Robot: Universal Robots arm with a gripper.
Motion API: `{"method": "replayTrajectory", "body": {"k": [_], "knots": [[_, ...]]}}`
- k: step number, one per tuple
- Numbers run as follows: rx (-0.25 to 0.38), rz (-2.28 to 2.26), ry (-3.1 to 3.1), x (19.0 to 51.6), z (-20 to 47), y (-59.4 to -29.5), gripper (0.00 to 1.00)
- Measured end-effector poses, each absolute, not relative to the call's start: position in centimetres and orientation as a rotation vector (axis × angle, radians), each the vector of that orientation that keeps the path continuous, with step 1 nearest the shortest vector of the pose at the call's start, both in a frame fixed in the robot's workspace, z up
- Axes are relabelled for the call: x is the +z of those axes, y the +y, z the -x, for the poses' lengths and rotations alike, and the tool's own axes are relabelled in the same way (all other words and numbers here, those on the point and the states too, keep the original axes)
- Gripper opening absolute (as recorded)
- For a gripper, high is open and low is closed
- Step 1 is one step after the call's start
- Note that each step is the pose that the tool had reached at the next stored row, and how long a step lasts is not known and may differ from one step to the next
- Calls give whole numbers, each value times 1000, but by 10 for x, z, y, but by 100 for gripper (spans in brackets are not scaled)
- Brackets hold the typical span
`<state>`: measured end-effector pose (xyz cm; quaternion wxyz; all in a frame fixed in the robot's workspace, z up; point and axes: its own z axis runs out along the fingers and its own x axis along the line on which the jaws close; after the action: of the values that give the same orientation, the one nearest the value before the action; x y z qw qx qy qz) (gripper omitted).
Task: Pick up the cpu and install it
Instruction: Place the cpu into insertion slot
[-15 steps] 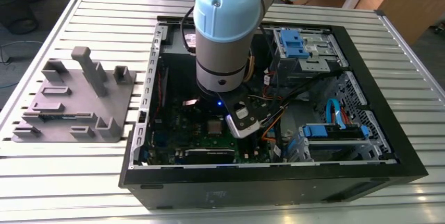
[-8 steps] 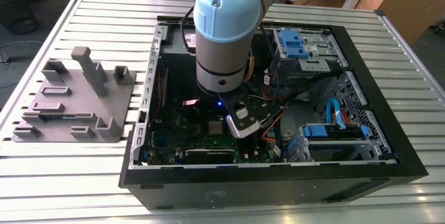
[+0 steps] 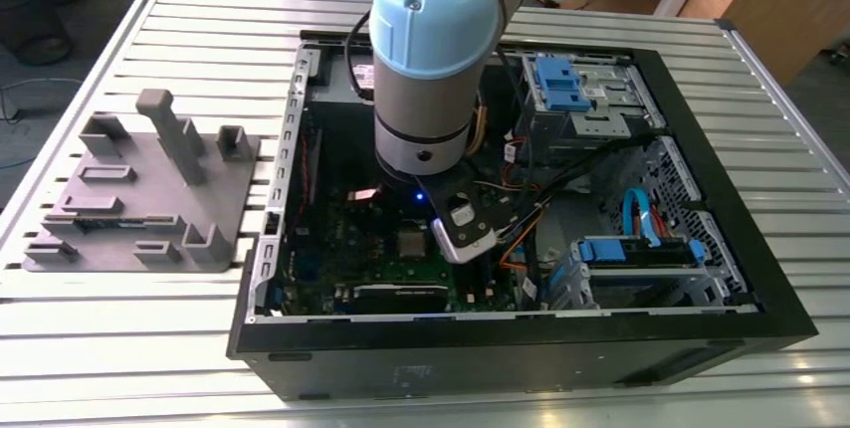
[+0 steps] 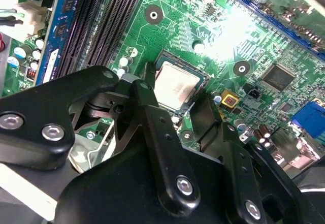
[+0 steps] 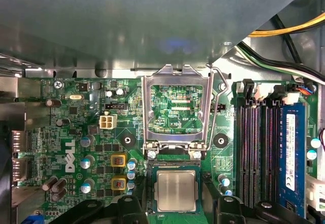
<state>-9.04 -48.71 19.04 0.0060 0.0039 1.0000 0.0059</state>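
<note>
The cpu (image 5: 176, 191), a square chip with a silver-grey top, lies flat in the motherboard socket (image 5: 150, 181), also seen in the second wrist view as cpu (image 4: 175, 84) and small in the exterior view as cpu (image 3: 413, 243). My gripper (image 5: 177, 203) hangs low over it and is open. Its black fingers (image 5: 231, 209) stand on either side of the chip, with a gap between each and the chip's edge. The second wrist view shows the gripper (image 4: 175, 89) straddling the chip the same way. The silver socket frame (image 5: 150, 112) is swung open beside the socket.
The open computer case (image 3: 743, 279) lies on a slatted metal table (image 3: 106, 348). Black memory slots (image 5: 259, 148) run beside the socket, and the socket lever (image 5: 219, 107) stands raised. Cables (image 3: 531, 219) and blue drive bays (image 3: 564, 85) crowd the exterior view's right. A grey tray (image 3: 133, 189) sits on the exterior view's left.
</note>
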Motion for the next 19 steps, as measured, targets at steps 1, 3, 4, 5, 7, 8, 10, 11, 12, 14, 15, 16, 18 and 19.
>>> {"method": "replayTrajectory", "body": {"k": [1, 3, 4, 5, 7, 8, 10, 11, 12, 14, 15, 16, 18, 19], "knots": [[19, -12, 3130, 190, 90, -487, 54], [18, -12, 3130, 190, 90, -487, 54], [18, -12, 3130, 190, 90, -487, 54], [18, -12, 3130, 190, 90, -487, 54], [18, -12, 3130, 190, 90, -487, 54], [18, -12, 3130, 190, 90, -487, 54], [19, -12, 3129, 190, 90, -487, 54], [19, -12, 3129, 190, 90, -487, 54], [19, -12, 3130, 190, 90, -487, 54], [18, -12, 3130, 190, 90, -487, 54], [18, -12, 3130, 190, 90, -487, 54], [18, -12, 3130, 190, 90, -487, 54], [18, -12, 3130, 190, 90, -487, 54], [18, -12, 3130, 190, 90, -487, 54]]}}
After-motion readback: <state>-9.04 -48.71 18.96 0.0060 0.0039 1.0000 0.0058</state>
